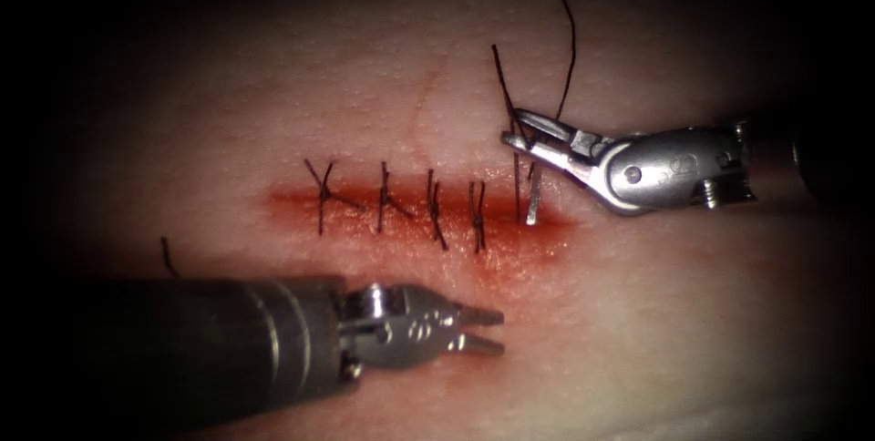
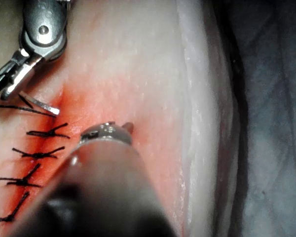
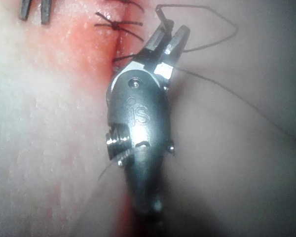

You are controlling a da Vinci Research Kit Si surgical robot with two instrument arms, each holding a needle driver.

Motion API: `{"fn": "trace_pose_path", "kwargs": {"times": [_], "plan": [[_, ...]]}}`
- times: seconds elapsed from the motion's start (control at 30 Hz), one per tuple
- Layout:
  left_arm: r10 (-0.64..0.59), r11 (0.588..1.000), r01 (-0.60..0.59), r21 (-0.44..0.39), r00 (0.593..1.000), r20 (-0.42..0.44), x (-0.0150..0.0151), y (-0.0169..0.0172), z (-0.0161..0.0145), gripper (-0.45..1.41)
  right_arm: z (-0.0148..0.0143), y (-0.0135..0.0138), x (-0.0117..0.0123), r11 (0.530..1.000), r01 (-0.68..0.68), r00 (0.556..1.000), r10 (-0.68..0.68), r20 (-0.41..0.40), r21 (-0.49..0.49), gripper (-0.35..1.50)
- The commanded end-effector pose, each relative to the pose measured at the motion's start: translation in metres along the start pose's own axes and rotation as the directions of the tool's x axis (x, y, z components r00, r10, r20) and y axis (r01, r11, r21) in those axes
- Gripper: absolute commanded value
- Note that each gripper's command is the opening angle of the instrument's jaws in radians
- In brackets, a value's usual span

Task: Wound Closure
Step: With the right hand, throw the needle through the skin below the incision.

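Note:
The tissue has a level cut wet with red fluid, crossed by several dark stitches. At the cut's right end the needle stands in the tissue, its silver shaft rising toward my right tool. That tool's jaws are open just above the needle, holding nothing, while thread runs up past them. In the left wrist view the needle lies just off the right tool's jaws. My left tool hovers below the cut, open and holding nothing.
A short cut thread end sticks up at the left near the left shaft. Loose thread loops beside the right tool. The tissue's pale edge drops off to dark cloth.

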Motion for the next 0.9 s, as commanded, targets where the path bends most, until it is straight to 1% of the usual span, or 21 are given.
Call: {"fn": "trace_pose_path", "kwargs": {"times": [0.03,0.2,0.27,0.3,0.37,0.53,0.6,0.7,0.77,0.8,0.83,0.87,0.9], "plan": [[0.002,1.0,-0.002,0.001,1.0,-0.001,-0.0001,-0.0002,0.0009,0.02,0.0007,-0.0004,-0.0005,1.0,0.007,1.0,-0.007,-0.005,0.001,-0.35],[0.001,1.0,-0.001,-0.003,1.0,-0.004,0.0,-0.0007,0.0008,0.02,-0.0001,-0.0021,-0.0012,1.0,0.021,1.0,-0.021,-0.022,0.008,-0.35],[-0.002,1.0,0.002,-0.005,1.0,-0.005,0.0003,-0.0011,0.0008,0.02,-0.0006,-0.0034,-0.0014,1.0,0.028,0.999,-0.028,-0.035,0.005,-0.35],[-0.004,1.0,0.004,-0.006,1.0,-0.006,0.0006,-0.0013,0.0009,0.02,-0.001,-0.0044,-0.0014,1.0,0.009,0.999,-0.008,-0.043,0.008,-0.35],[-0.006,1.0,0.006,-0.007,1.0,-0.005,0.0008,-0.0016,0.001,0.02,-0.0012,-0.005,-0.0013,1.0,-0.019,0.999,0.019,-0.042,0.006,-0.35],[-0.01,1.0,0.01,-0.001,1.0,-0.007,0.0013,-0.0019,0.0017,0.02,-0.0011,-0.0048,-0.0006,0.997,-0.074,0.996,0.074,-0.045,0.001,-0.35],[-0.009,1.0,0.009,-0.002,1.0,-0.008,0.0013,-0.0021,0.0018,0.02,-0.0011,-0.0047,-0.0006,0.991,-0.134,0.99,0.133,-0.04,-0.008,-0.35],[-0.005,1.0,0.005,-0.001,1.0,-0.011,0.0009,-0.0025,0.0022,0.02,-0.0009,-0.0044,-0.0005,0.961,-0.273,0.962,0.273,-0.016,-0.032,-0.35],[-0.006,1.0,0.006,0.0,1.0,-0.011,0.0003,-0.0025,0.0025,0.02,-0.0007,-0.0037,-0.0004,0.929,-0.367,0.93,0.368,0.012,-0.051,-0.35],[-0.008,1.0,0.008,0.001,1.0,-0.01,-0.0001,-0.0024,0.0026,0.02,-0.0005,-0.0032,-0.0004,0.903,-0.425,0.904,0.427,0.026,-0.067,-0.35],[-0.013,1.0,0.013,0.003,1.0,-0.012,-0.0001,-0.0023,0.0027,0.02,-0.0004,-0.003,-0.0004,0.89,-0.451,0.891,0.454,0.033,-0.073,-0.35],[-0.012,1.0,0.013,0.003,1.0,-0.012,-0.0002,-0.0022,0.0027,0.02,-0.0003,-0.0027,-0.0004,0.867,-0.492,0.868,0.496,0.033,-0.082,-0.35],[-0.011,1.0,0.011,0.002,1.0,-0.009,-0.0003,-0.0021,0.0026,0.0,-0.0001,-0.0022,-0.0005,0.82,-0.564,0.821,0.57,0.037,-0.097,-0.35]]}}
